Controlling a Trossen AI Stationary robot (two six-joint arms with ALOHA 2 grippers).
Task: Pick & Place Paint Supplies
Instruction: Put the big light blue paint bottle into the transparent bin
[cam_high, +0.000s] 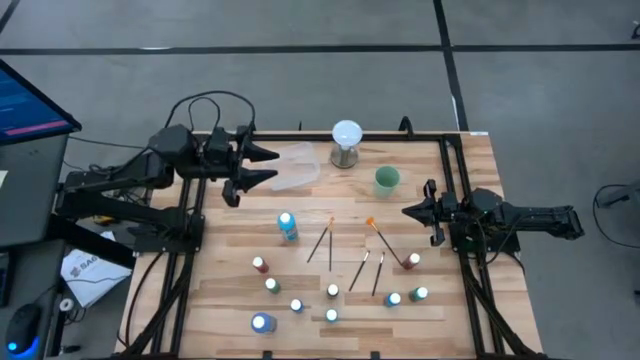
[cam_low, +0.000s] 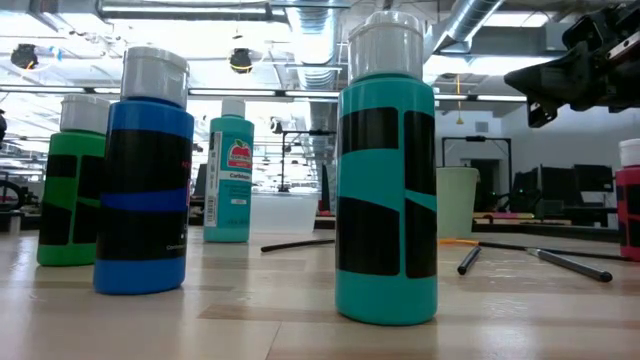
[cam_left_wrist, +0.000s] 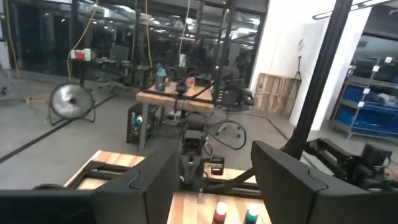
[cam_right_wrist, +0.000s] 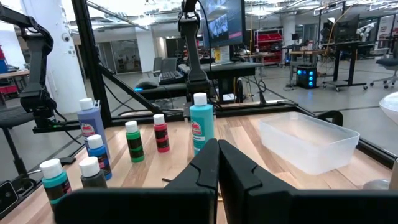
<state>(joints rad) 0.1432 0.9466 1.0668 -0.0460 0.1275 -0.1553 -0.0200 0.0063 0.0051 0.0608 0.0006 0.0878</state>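
bottles and brushes are sitting scattered on the near half of the table. left claw is hovering open and empty beside the clear bin, right claw is waiting shut. reaching in carelessly could be knocking bottles over.

I count ten bottles on my table, five brushes, one clear bin, one green cup and one white globe.
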